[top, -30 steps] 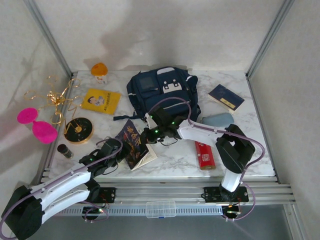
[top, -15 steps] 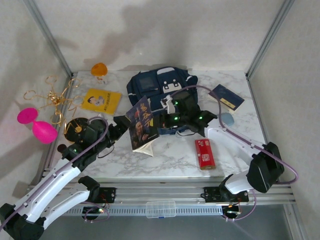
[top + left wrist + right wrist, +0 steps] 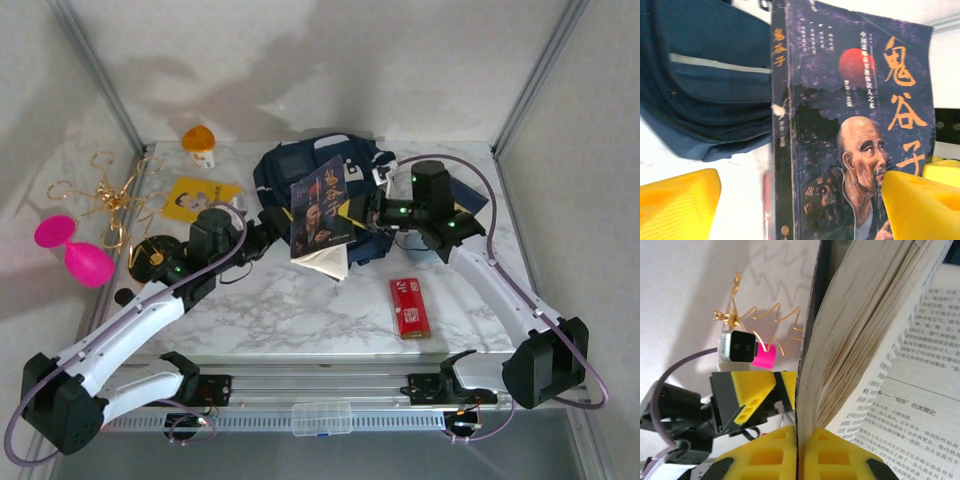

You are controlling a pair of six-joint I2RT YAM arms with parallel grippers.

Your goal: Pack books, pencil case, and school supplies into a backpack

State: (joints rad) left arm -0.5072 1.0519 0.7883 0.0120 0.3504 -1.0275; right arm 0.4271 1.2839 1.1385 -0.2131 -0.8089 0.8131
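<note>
While the right gripper [image 3: 797,445] pinches the dark portrait book [image 3: 320,208] upright above the desk's [image 3: 300,310] far middle, in front of the backpack [image 3: 285,168], the left gripper [image 3: 800,200] hangs wide open close to its cover.

Orange capped object [image 3: 199,141], black-and-gold disc [image 3: 157,257], pink shapes [image 3: 72,250] and gold wire [image 3: 105,195] sit left.

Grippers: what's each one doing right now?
Left gripper: open, facing the dark portrait book.
Right gripper: shut on that book's cover.
</note>
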